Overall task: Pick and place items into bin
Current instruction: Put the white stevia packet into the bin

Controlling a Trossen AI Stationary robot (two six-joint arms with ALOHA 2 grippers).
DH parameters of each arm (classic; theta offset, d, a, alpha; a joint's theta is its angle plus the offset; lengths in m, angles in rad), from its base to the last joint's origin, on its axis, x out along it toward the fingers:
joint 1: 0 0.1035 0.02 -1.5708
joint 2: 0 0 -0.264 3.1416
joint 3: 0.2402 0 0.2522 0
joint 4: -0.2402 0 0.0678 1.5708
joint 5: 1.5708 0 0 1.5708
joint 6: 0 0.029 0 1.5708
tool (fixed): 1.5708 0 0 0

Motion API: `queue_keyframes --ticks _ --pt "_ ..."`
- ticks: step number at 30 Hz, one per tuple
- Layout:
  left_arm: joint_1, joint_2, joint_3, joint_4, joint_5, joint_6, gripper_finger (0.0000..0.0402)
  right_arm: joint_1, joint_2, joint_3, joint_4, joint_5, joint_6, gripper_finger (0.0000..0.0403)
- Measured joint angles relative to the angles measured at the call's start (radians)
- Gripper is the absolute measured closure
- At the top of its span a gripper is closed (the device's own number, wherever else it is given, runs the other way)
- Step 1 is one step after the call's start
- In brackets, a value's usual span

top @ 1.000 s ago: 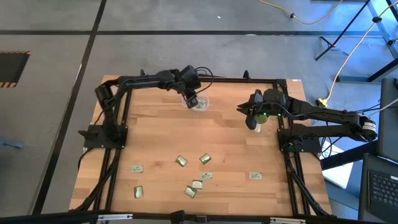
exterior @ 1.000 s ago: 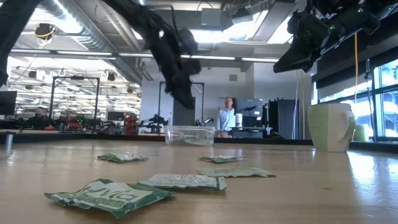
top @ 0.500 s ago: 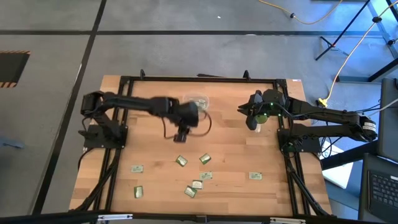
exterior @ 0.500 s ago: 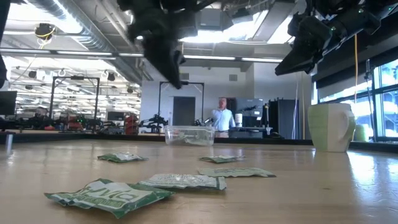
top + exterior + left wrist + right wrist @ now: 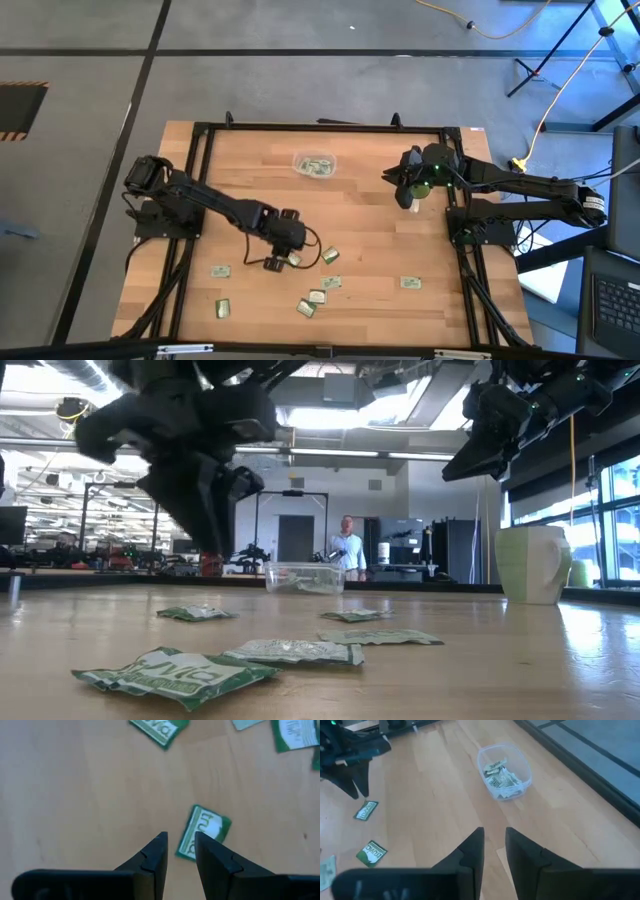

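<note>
My left fingers [image 5: 179,851], slightly apart, hang over a pale green flat packet [image 5: 203,831] for pickup; my right fingers [image 5: 494,845], likewise parted, wait above the wooden tabletop [image 5: 370,240].

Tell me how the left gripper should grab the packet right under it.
Come straight down with the left gripper and pinch the packet across its short width. It lies flat on the table, so probably only its long edges offer any hold.

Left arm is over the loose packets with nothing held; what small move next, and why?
Probably lower the left gripper straight down onto the packet just ahead of it: the fingers are slightly apart and empty, and the bin already holds several packets.
</note>
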Motion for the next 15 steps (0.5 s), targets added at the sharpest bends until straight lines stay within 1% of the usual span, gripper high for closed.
queue_keyframes --ticks 3,8,15 --pt "-0.015 0.006 -0.031 0.025 -0.01 -0.026 0.0311 0.0 0.0 0.0 0.0 0.0 0.027 0.032" --pt "-0.032 0.048 -0.035 0.051 -0.026 -0.028 0.031 0.0 0.0 0.0 -0.001 0.0 0.036 0.032" --pt "-0.032 0.132 -0.03 0.049 -0.005 -0.029 0.0308 0.0 0.0 0.0 -0.004 0.0 0.054 0.032"
